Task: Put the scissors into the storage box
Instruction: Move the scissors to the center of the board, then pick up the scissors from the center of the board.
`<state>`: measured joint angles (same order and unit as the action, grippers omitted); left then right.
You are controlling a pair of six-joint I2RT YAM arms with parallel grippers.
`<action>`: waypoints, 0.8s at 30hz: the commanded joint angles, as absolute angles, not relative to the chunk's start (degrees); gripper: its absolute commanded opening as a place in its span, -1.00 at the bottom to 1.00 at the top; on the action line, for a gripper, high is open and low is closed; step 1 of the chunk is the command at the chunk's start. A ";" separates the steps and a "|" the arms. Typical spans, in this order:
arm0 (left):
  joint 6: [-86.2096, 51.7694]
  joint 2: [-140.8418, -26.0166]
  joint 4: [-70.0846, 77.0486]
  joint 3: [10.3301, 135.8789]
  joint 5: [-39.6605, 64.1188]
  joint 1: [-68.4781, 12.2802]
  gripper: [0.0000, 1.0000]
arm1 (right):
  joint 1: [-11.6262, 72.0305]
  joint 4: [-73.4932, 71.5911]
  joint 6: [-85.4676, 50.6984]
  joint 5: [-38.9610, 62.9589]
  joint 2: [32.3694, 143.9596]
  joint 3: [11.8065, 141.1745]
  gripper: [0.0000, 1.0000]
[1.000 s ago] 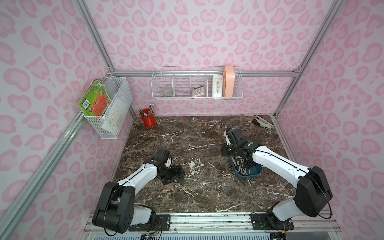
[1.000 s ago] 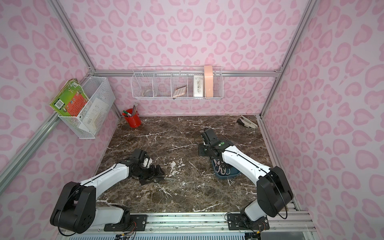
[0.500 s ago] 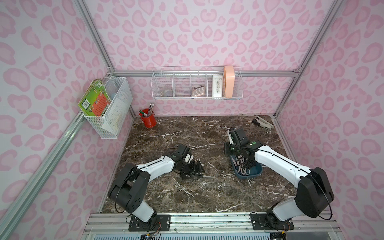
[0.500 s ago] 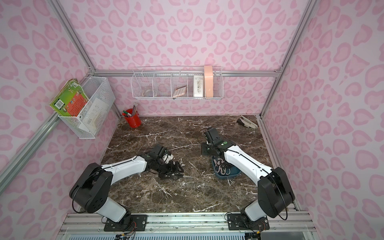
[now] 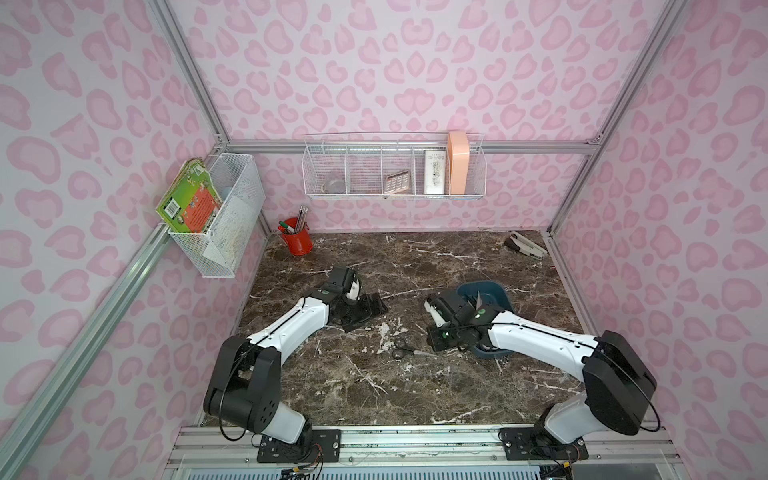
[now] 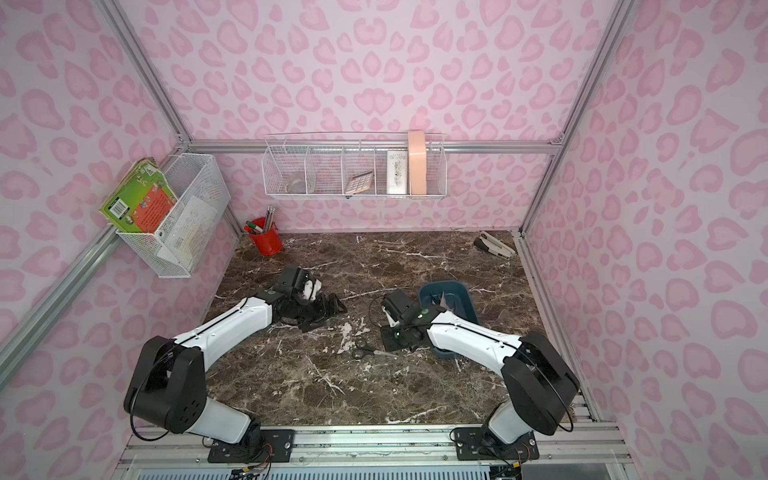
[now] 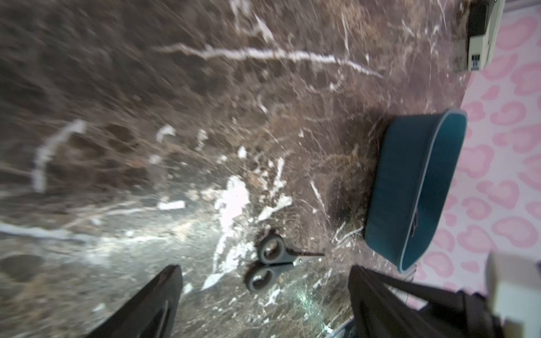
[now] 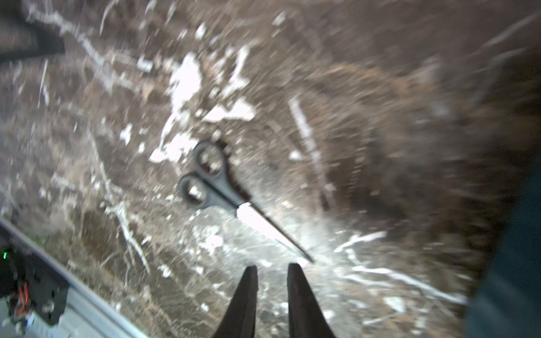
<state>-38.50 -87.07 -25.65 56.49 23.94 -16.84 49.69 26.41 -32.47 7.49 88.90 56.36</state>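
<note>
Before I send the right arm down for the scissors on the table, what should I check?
1. Scissors reachable: ok. They lie flat on the table, blades shut, just ahead of the right tool.
2. Right tool empty: ok, nothing between its jaws.
3. Right tool wide enough: not ok, jaws only narrowly apart.
4. Left tool out of the way: ok. It is open, empty, and apart from the scissors in both top views.
5. Room in the storage box: cannot tell, the right arm covers most of it.
</note>
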 commanded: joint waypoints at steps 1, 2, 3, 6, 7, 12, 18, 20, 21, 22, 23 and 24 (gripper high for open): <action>-33.44 -87.24 -28.00 58.05 22.01 -14.30 0.87 | 52.73 25.41 -35.11 12.12 91.35 55.24 -0.55; -32.58 -87.49 -28.16 58.73 21.77 -13.92 0.87 | 53.22 25.14 -35.77 12.21 92.43 54.81 -0.55; -31.77 -87.75 -28.49 59.41 21.50 -13.68 0.87 | 53.29 24.83 -36.17 12.42 93.25 54.62 -0.55; -29.69 -88.38 -29.31 61.12 21.94 -13.46 0.86 | 53.23 22.80 -36.91 12.91 95.35 54.64 -0.54; -29.34 -88.40 -29.44 61.34 21.83 -13.46 0.86 | 53.20 22.59 -36.95 12.73 96.21 55.16 -0.54; -28.54 -87.47 -29.45 59.84 21.63 -11.60 0.86 | 52.70 22.50 -36.82 10.87 99.83 56.85 -0.54; -28.42 -85.45 -28.88 56.28 22.45 -9.77 0.86 | 48.85 23.28 -35.23 8.06 102.10 59.08 -0.54; -28.55 -84.84 -28.49 55.07 22.72 -9.78 0.86 | 47.87 23.64 -33.76 7.09 102.81 60.70 -0.54; -28.72 -84.66 -28.34 54.45 22.81 -9.76 0.86 | 47.37 23.57 -33.04 6.86 103.40 61.52 -0.54; -28.87 -84.43 -28.08 53.90 22.83 -9.76 0.86 | 47.05 23.26 -32.40 6.83 103.99 62.25 -0.54; -29.15 -84.17 -27.74 53.34 23.10 -9.77 0.86 | 46.70 22.94 -31.58 7.09 104.93 63.19 -0.54; -29.33 -83.98 -27.30 52.85 23.29 -9.73 0.86 | 46.46 22.86 -31.00 7.05 105.98 64.58 -0.54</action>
